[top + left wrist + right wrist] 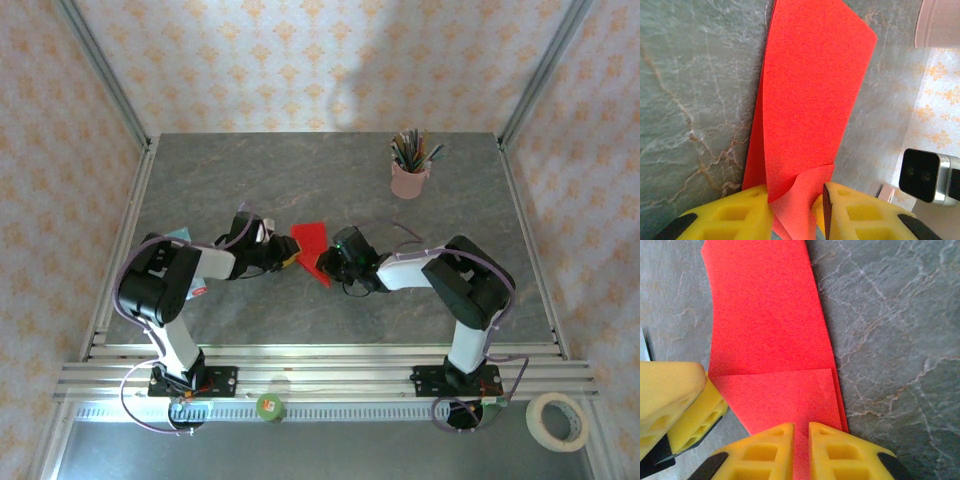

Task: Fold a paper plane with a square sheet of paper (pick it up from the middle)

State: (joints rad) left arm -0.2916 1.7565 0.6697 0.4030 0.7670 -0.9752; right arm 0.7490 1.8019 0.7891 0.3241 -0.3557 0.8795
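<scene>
The square sheet of paper (767,325), folded into a long red strip, is stretching straight ahead of both grippers over the worktop (890,340). The right gripper (801,427) is pinching its near end, jaws almost shut on the doubled layer. The left gripper (795,192), just to its left, is opening around a bunched corner of that same end. Both arms are equally near.

Soft, even light is falling from above in the top view, a faint grey shadow lying on the patterned back wall (350,95), white glare burning along the aluminium front rail (320,352). Wrist cams are rendering the thin bright red paper sheet (810,100) sharp, grainy (yellow foam fingers (760,452) blurring slightly at btm).
</scene>
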